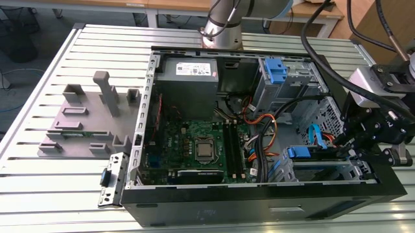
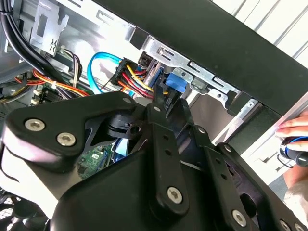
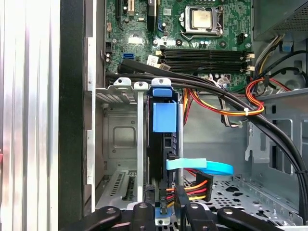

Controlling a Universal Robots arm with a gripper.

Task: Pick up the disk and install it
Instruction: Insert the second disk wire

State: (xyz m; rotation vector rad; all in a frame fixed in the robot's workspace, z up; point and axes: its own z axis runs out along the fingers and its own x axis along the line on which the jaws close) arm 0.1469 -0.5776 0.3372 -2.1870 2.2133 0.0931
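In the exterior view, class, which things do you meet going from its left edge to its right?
Grey fixture block → motherboard's processor socket → orange and yellow cable bundle → blue-bracketed disk standing in the case's bay → the arm's black tool.

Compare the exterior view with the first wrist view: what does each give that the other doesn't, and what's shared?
Exterior view: the grey power-supply box, the grey fixture block on the slatted table at the exterior view's left of the case, and the arm's base behind the case.

First wrist view: a close look into the drive bay, with the red, yellow and black power leads close by the disk.

Both: the disk in its blue bracket standing in the bay, the blue data cable and the CPU socket.
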